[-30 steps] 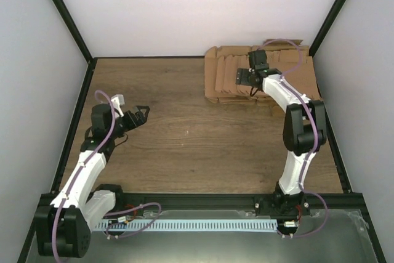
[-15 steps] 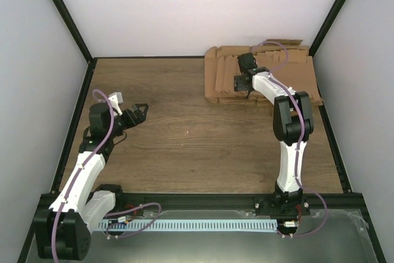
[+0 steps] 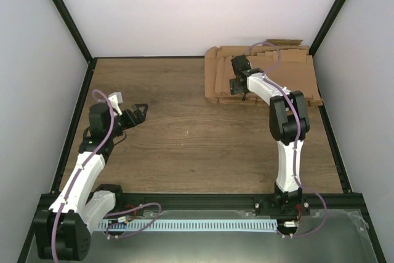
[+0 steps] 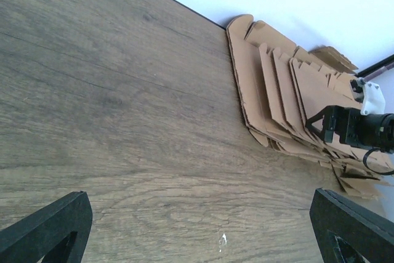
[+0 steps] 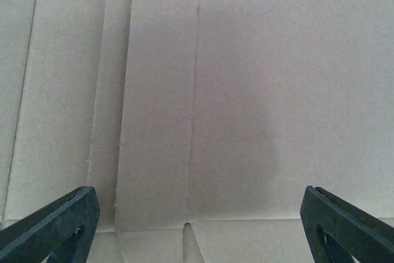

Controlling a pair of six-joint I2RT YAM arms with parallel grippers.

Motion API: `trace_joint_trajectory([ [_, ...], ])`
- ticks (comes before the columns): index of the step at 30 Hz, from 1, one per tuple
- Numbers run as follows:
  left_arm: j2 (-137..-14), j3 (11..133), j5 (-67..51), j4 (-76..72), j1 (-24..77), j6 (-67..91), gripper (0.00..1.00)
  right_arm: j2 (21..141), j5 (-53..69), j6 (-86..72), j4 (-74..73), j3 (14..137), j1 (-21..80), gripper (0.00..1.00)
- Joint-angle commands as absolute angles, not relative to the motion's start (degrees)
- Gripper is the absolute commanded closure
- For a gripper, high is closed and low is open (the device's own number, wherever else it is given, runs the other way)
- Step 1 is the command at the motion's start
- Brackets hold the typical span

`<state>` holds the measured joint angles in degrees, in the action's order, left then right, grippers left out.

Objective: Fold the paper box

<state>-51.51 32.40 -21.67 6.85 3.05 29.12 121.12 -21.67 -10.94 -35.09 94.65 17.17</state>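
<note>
Right fingers [image 5: 55, 226], spread wide and empty, hover over the paper box [image 5: 234, 90], a flat creased sheet topping the pile of cardboard blanks [image 3: 301, 75] in the overhead view's upper right. Left fingers [image 4: 49, 226] gape, empty, above the table [image 4: 123, 90]. The risk is pinching several overlapping blanks together, or dragging the pile askew.

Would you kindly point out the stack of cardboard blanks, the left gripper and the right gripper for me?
stack of cardboard blanks [image 3: 217, 77]: top external view, its bare left part.
left gripper [image 3: 140, 114]: top external view, midway between its fingertips.
right gripper [image 5: 198, 201]: right wrist view, midway between its fingertips.
</note>
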Motion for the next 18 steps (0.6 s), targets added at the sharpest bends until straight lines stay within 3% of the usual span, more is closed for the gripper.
trace_joint_trajectory([
  [1, -50.63, 33.88, -21.44, 7.30, 3.08, 27.94, 0.00, 122.13, -23.50, -10.39, -37.80, 96.08, 18.73, 0.07],
  [10, -50.97, 33.94, -21.79, 6.70, 3.08, 27.99, 0.00, 122.37, -33.29, -12.75, -41.54, 95.63, 18.99, 0.08],
  [18, -50.98, 34.03, -21.87, 6.68, 3.08, 28.10, 0.00, 122.00, -41.79, -12.09, -40.81, 96.05, 19.97, 0.21],
])
